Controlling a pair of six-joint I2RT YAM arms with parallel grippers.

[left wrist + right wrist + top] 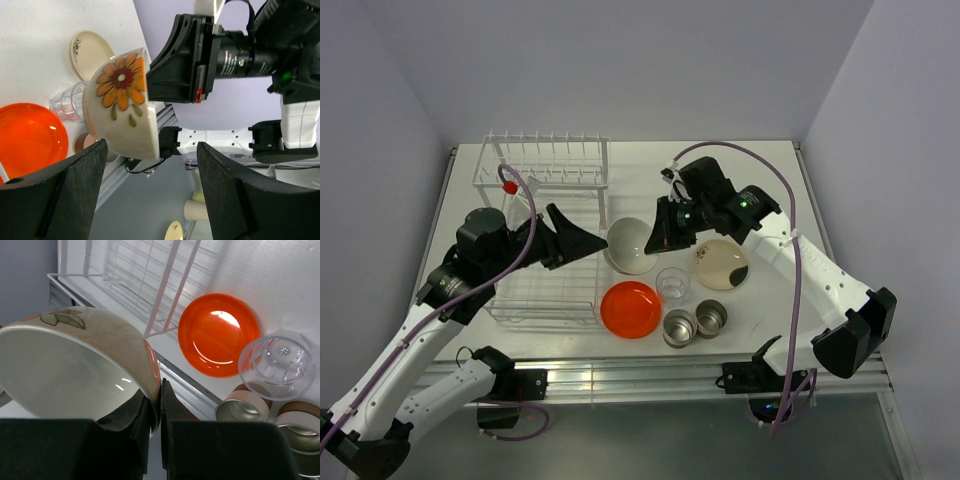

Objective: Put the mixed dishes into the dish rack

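Note:
My right gripper [660,235] is shut on the rim of the white-beige bowl [630,245] and holds it tilted on edge above the table, just right of the dish rack [545,270]. The pinch on the rim [160,390] shows in the right wrist view. My left gripper [588,243] stands open over the rack, its fingertips [95,155] just short of the bowl's flowered side [120,100]. On the table lie the orange-red plate [630,309], the clear glass [672,283], the cream plate [721,263] and two steel cups [680,327] [711,318].
The rack's raised row of prongs [550,160] stands at the far end, with a red-tipped cable [510,187] over it. The table's metal front rail [650,375] runs just below the plate and cups. Walls close in the left, back and right.

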